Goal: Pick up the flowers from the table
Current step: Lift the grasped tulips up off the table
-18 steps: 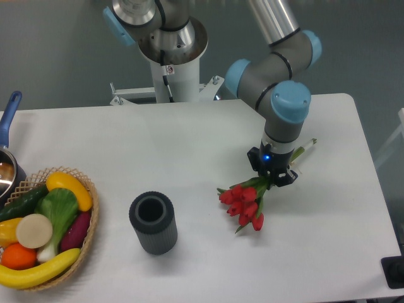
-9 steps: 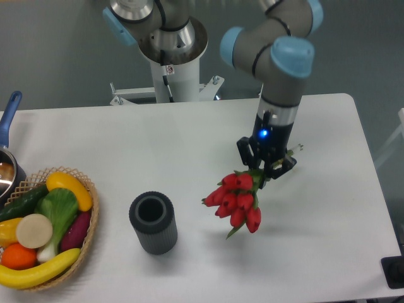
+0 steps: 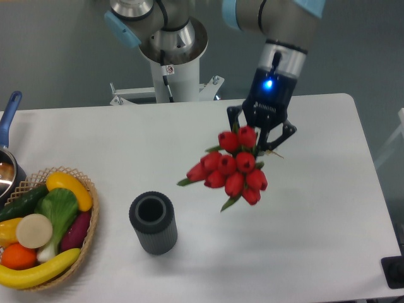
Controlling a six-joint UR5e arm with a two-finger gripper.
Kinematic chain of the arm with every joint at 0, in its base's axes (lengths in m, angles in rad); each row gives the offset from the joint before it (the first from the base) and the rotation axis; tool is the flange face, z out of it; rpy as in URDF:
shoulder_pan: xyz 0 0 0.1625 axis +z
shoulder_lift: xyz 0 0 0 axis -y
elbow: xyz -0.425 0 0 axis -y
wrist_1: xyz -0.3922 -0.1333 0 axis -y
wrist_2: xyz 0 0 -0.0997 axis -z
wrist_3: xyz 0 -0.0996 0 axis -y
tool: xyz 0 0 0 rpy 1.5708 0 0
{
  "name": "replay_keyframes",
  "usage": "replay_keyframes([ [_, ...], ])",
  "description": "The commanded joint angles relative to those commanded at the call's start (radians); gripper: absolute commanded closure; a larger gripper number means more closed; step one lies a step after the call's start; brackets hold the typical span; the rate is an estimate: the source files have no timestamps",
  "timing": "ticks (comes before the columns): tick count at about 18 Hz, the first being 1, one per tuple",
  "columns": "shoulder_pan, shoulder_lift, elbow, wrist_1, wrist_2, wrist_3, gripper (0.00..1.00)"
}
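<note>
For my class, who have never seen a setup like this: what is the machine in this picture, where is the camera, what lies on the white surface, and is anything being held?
The grey and blue machine is a robot arm with joints. At its end is a gripper with two fingers. One fixed camera looks down at the table from the front, opposite the arm's base. The fingers are closed on the stems of a bunch of red flowers, which hangs in the air above the table. On the table stand a dark ribbed cup and, at the left, a wicker basket holding toy fruit and vegetables. A pot with a blue handle peeks in at the left edge.
</note>
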Motion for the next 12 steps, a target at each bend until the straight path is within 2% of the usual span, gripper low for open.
replay_keyframes([
  [12, 0.005, -0.009, 0.002, 0.002, -0.02, 0.0, 0.72],
])
